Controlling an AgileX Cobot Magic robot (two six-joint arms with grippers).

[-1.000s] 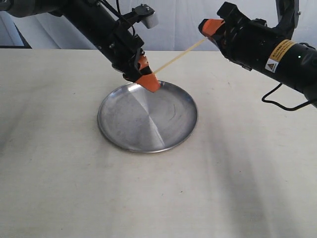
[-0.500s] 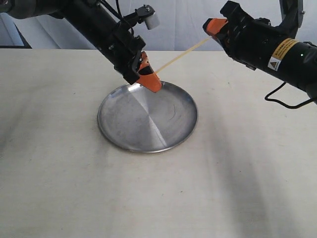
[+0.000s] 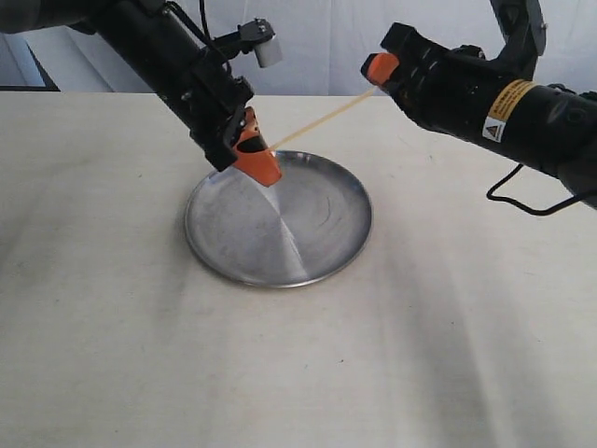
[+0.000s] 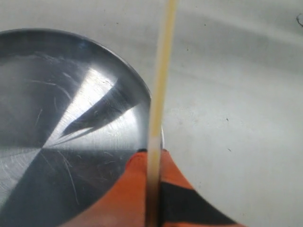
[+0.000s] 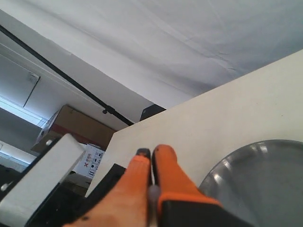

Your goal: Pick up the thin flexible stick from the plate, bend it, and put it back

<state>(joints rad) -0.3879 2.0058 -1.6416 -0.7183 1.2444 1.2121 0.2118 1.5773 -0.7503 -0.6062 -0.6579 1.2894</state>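
Observation:
The thin flexible stick (image 3: 322, 119), a pale cream strand, spans straight through the air between both grippers, above the far rim of the plate (image 3: 317, 252). My left gripper (image 3: 259, 161) is shut on its lower end just over the plate's far left rim. My right gripper (image 3: 378, 71) is shut on its upper end, higher and to the right. In the left wrist view the stick (image 4: 161, 85) runs out from between the orange fingers (image 4: 123, 198) over the plate (image 4: 57, 109). The right wrist view shows orange fingers (image 5: 165, 179) pressed together, with the plate (image 5: 265, 184) below.
The plate lies on a cream tabletop (image 3: 298, 355). A white curtain (image 3: 326, 37) hangs behind the table. The right wrist view shows cardboard boxes (image 5: 71, 125) beyond the table's edge.
Both grippers have shifted left with the stick held between them. The left gripper now hangs over the plate's far left rim, and the stick is still straight.

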